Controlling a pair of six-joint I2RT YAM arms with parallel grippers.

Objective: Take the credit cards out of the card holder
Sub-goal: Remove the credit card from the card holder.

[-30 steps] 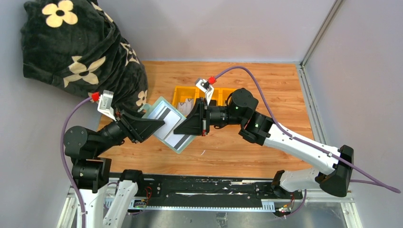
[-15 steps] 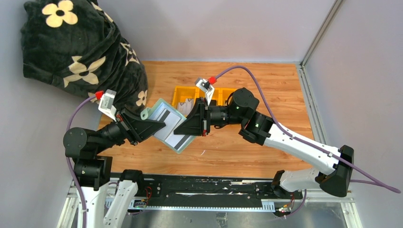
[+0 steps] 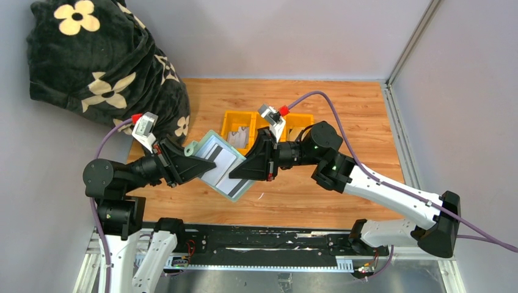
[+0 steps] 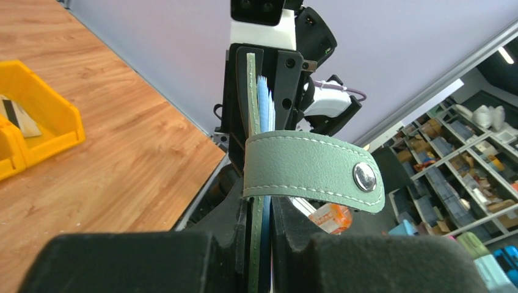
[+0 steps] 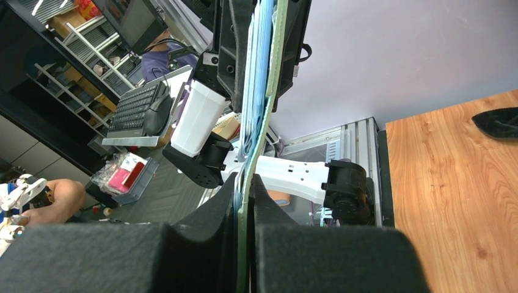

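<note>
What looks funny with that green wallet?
The sage-green folding card holder is pinched at opposite edges by the left gripper and right gripper, its snap strap sticking out undone. Nothing looks spilled or broken.

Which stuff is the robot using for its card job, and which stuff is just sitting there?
For the job: sage-green folding card holder, white striped plastic credit cards inside it, maybe yellow plastic tray.
Just lying about: black flowered fabric bundle.

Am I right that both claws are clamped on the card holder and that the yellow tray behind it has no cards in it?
Not quite: the yellow tray is not bare. The top external view shows a card lying in its right compartment. The rest is right: the left claw and the right claw are both clamped on the card holder.
</note>
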